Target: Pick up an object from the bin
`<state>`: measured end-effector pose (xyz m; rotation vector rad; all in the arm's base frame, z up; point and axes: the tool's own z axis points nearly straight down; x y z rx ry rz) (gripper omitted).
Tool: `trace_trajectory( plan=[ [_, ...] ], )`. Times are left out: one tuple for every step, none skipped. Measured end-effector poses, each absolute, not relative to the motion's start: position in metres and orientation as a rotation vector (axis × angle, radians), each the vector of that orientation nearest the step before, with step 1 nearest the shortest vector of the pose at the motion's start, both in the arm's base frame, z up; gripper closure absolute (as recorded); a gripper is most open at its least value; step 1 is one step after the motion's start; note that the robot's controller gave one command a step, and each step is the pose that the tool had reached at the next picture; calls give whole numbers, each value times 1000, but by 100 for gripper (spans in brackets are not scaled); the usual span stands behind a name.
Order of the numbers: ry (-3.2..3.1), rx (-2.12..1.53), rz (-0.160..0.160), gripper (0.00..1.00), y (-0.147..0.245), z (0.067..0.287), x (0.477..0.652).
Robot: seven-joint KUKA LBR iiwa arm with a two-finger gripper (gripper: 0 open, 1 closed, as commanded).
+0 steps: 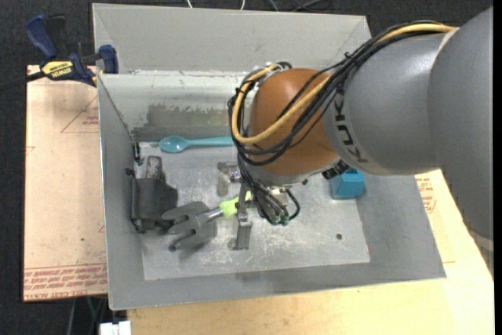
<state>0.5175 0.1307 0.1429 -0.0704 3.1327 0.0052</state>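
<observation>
My gripper (235,202) hangs low over the middle of the bin floor, under the arm's orange cover. It is open: one grey fingertip (241,231) stands toward the front and the other (227,173) toward the back. Between them lies the green stem of a grey fork-like tool (190,223), whose pronged head points left toward a black boxy thing (149,202). The fingers are on either side of the stem and I cannot tell whether they touch it. A light blue plastic spoon (192,143) lies by the back wall, behind the gripper.
A small blue block (347,185) sits on the floor to the right, partly under the arm. The black thing rests against the left wall. The arm and its cables cover the bin's right rear part.
</observation>
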Motion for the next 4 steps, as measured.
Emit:
trace_trajectory(
  plan=[
    [3129,-212,5,0,182,136,571],
    [3128,-204,9,0,221,132,605],
    [3128,-167,11,0,205,94,569],
    [3132,-36,12,0,208,94,530]
  ],
)
